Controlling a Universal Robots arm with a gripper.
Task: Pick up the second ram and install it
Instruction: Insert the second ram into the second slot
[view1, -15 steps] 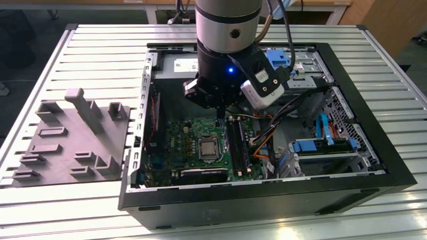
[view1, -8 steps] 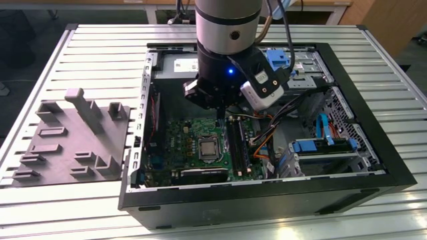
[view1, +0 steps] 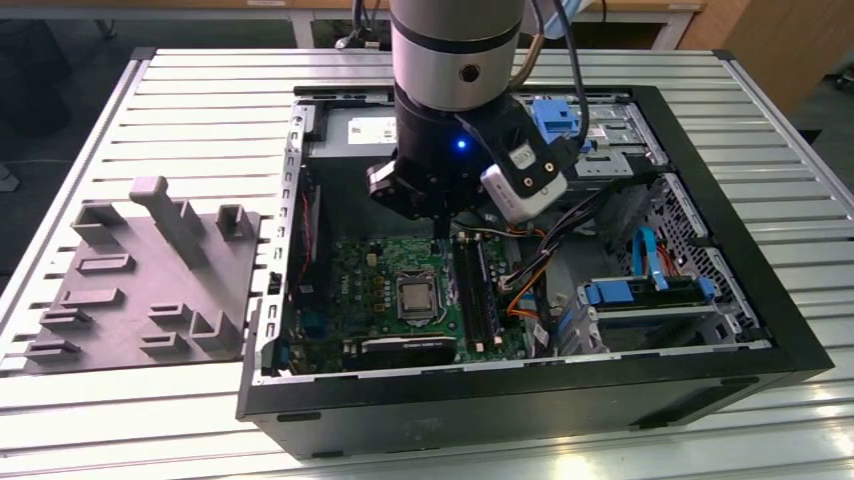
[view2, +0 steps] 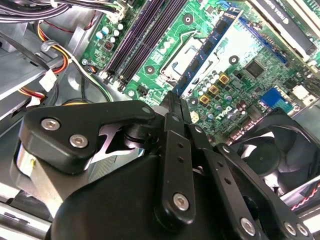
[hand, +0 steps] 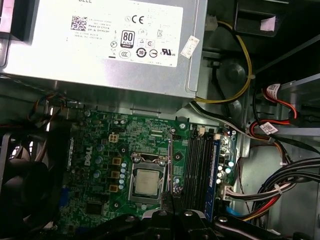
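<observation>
Currently the gripper hangs inside the open case, low over the motherboard. Its fingers are closed almost together, pinching the ram by one end. The ram stands on edge, raised off the board by the CPU socket. It runs parallel to the slots and is not yet seated in one.

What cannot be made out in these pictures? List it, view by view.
Second wrist view: the gripper covers the held end of the second ram.
First wrist view: the ram is edge-on, its faces hidden.
Exterior view: the arm hides much of the power supply.
</observation>
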